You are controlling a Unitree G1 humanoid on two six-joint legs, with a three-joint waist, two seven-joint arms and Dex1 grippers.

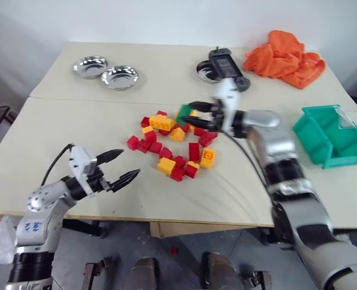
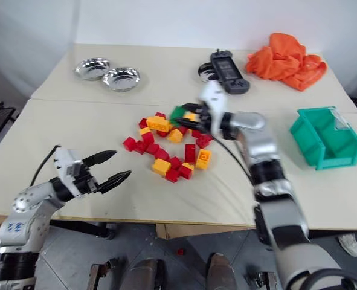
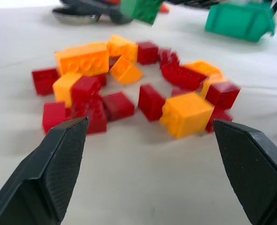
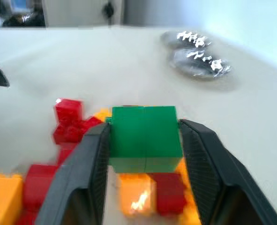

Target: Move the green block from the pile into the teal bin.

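Table — pile, teal bin, bowls, orange cloth

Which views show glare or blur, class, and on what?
Right wrist view: bright glare on the steel bowls, and the pile is soft behind the sharp green block. Left wrist view: the green block and teal bin are blurred, nearer bricks clearer.

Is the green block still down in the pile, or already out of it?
Out. The green block sits clamped between the right gripper's fingers, raised over the pile, not yet in the teal bin.
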